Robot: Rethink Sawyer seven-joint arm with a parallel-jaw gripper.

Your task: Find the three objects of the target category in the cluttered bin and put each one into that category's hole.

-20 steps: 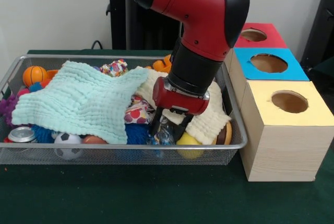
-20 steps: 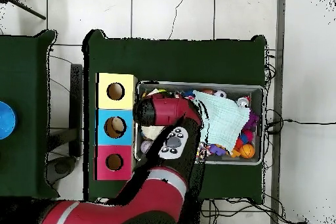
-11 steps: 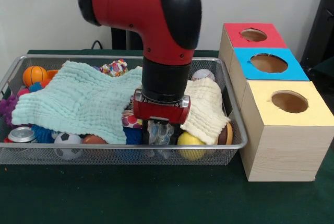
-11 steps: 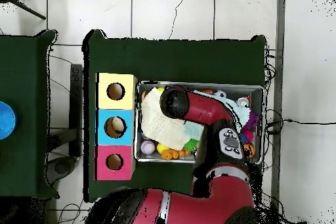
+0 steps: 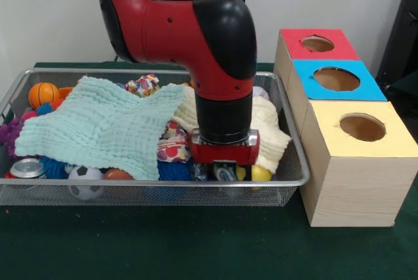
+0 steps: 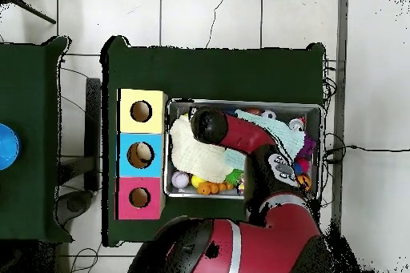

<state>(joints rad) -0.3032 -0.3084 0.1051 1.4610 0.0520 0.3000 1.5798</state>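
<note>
My pincer [image 5: 224, 172] is down at the front of the wire bin [image 5: 13, 94], just behind the rim, between the mint cloth [image 5: 98, 126] and the cream cloth [image 5: 271, 140]. It's released, not clenched. Target category isn't evident. Candidates: yellow ball [image 5: 261, 173] just beside me, soccer ball [image 5: 81, 181], small basketball [image 5: 43, 94], soda can [image 5: 27, 170]. Holes sit in the red box [image 5: 318, 44], blue box [image 5: 336, 79] and yellow box [image 5: 361, 126]. Risks: snagging a cloth and dragging the clutter, or clipping the rim on lift.
</note>
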